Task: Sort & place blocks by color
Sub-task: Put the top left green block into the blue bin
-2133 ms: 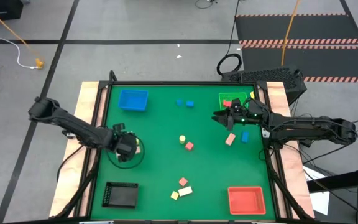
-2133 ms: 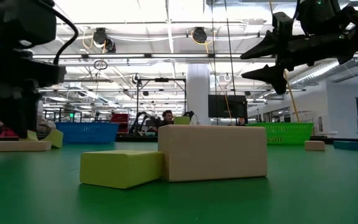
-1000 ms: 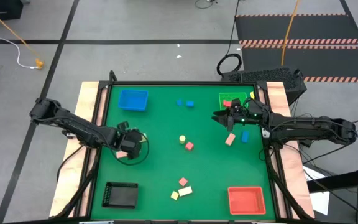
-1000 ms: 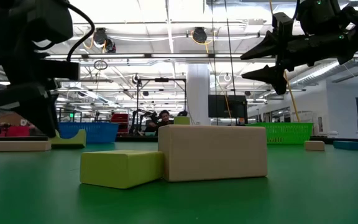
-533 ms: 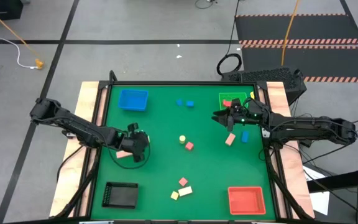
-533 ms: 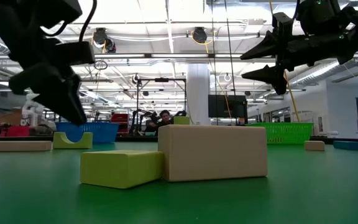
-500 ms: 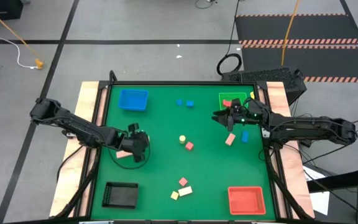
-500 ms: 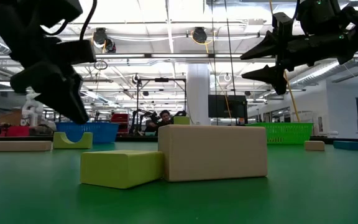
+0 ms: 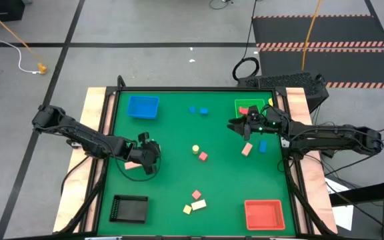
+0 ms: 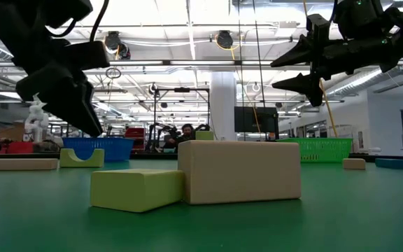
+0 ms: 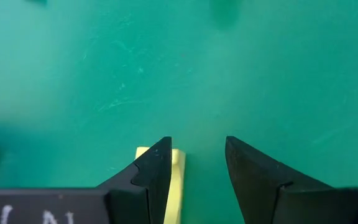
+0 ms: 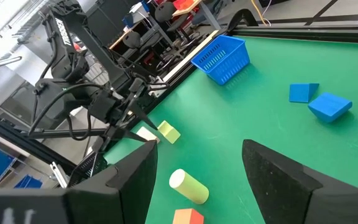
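Two arms reach over the green table [image 9: 165, 193], and places here are given relative to the blue tray [image 9: 143, 107] at its far left corner. The left gripper [image 9: 153, 153] hangs low over the mat, nearer the camera side than the blue tray and level with the yellow cylinder [image 9: 195, 149]; its fingers [image 11: 157, 165] stand parted with nothing between them, a yellow-green block [image 11: 176, 174] lying just beside one finger. The right gripper [image 9: 235, 125] hovers far across from the blue tray, beside the green tray [image 9: 240, 105], jaws wide apart and empty. Two blue blocks [image 9: 198, 110] lie between the trays. A cream bar [image 10: 240, 171] touching a yellow-green block [image 10: 137, 189] sits well away from the blue tray, toward the red tray [image 9: 265, 215].
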{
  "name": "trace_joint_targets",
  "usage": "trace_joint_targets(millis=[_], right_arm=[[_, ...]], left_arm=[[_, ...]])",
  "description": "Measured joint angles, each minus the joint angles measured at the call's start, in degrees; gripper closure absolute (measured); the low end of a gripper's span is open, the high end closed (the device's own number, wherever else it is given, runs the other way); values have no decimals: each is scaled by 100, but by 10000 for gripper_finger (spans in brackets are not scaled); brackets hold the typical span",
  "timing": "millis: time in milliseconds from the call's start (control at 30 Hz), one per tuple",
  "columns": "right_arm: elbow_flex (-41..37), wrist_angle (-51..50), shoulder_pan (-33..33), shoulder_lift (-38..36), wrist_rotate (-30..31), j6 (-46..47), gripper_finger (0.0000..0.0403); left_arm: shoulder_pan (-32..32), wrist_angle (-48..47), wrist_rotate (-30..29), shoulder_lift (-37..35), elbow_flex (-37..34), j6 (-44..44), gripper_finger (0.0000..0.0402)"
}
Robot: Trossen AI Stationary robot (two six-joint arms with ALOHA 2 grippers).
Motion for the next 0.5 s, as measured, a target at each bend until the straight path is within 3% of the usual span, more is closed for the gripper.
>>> trace_joint_targets(millis=[167, 300, 500], right_arm=[[0, 2, 0, 0, 0, 0, 177], [0, 2, -1, 0, 0, 0, 177], [0, 2, -2, 0, 0, 0, 177]], left_arm=[[21, 13, 7, -1, 2, -483, 238], [35, -35, 6, -2, 2, -756, 198], [35, -248, 9, -2, 2, -453, 141]])
